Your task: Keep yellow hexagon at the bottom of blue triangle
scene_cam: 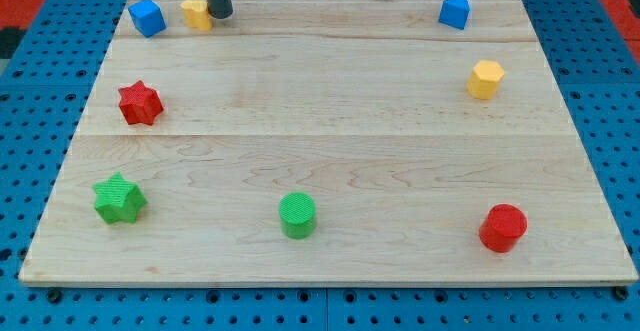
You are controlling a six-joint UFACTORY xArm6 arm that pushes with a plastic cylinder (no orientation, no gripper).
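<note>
Yellow hexagon [485, 79] sits just below blue triangle [455, 11], apart.

A: What's hidden near the blue cube [147, 17]?

B: The yellow block [195, 14] just to its right; the rod covers its right side, so its shape can't be made out.

A: And the rod itself?

B: Cut off by the view's top; my tip [219, 16] touches that yellow block.
</note>
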